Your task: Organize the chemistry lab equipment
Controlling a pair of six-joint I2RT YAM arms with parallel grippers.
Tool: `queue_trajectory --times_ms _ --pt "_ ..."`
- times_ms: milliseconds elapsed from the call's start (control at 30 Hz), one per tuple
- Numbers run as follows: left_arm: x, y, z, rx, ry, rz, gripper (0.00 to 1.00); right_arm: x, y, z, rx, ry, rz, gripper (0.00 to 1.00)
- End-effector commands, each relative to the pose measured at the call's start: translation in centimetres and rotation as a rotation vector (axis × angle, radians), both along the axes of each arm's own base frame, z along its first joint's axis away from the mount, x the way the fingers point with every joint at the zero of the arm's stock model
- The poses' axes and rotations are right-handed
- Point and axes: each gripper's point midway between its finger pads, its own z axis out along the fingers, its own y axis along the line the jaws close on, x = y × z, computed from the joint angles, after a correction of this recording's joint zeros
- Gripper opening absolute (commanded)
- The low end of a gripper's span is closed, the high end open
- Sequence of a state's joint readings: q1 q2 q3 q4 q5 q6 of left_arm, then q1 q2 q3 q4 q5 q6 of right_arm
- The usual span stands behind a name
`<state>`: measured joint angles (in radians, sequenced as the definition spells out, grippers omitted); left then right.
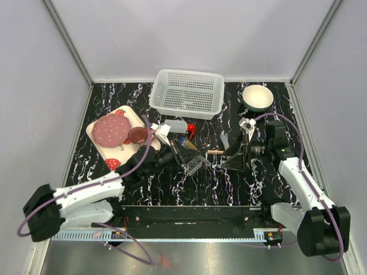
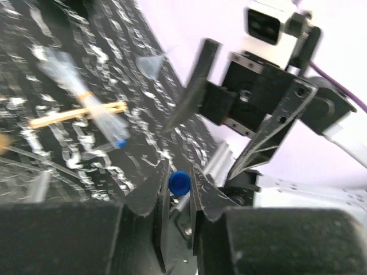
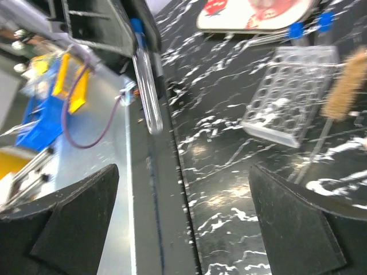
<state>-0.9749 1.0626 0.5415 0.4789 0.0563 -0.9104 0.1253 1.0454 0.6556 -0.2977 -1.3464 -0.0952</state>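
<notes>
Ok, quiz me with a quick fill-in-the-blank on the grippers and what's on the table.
The left gripper is shut on a test tube with a ____ cap.
The right gripper has its jaws ____.
The pink plate rests on a ____-print tray.
Missing words: blue; open; strawberry.

- You have white shell links and black joints on both the left arm (image 1: 86,196) and the right arm (image 1: 297,173).
- A thin purple cable (image 1: 23,220) runs along each arm from its bulky black shoulder.
- Your left gripper (image 2: 179,175) has matte black, wedge-shaped fingers (image 2: 144,197).
- Your right gripper (image 3: 183,172) shows broad black triangular fingers. From the left wrist you see its black braced bracket (image 2: 275,123), dotted with small screws (image 2: 299,91), and a white camera block (image 2: 268,23) on top.
</notes>
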Motion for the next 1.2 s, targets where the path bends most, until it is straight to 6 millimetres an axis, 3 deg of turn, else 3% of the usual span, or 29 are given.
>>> queue_trajectory --times_ms 0,67,167,267,367,700,1000,1167 --pt "3.1 6.2 -3.5 0.279 -0.051 0.247 0.04 2.1 -2.2 -0.8 -0.169 -0.198 -0.122 1.00" --pt "4.3 8.8 -5.1 0.405 -0.057 0.337 0.05 3.2 -3.5 -1.2 -0.234 -0.241 -0.188 1.00" --pt "5.5 10.9 -5.7 0.508 -0.090 0.407 0.05 4.1 -4.6 -1.4 -0.269 -0.258 -0.238 1.00" --pt "6.8 11.3 -6.0 0.584 -0.132 0.432 0.05 4.3 -5.0 -1.5 -0.286 -0.263 -0.251 1.00" --pt "8.1 11.0 -7.7 0.687 -0.163 0.434 0.05 4.3 -5.0 -1.5 -0.291 -0.277 -0.250 1.00" --pt "11.9 9.5 -9.1 0.811 -0.227 0.449 0.06 4.4 -5.2 -1.9 -0.307 -0.277 -0.247 1.00" --pt "13.1 8.4 -8.9 0.807 -0.237 0.432 0.06 4.4 -5.2 -2.1 -0.311 -0.268 -0.244 1.00" --pt "13.2 8.3 -9.9 0.826 -0.226 0.419 0.07 4.5 -5.3 -2.3 -0.314 -0.262 -0.244 1.00"
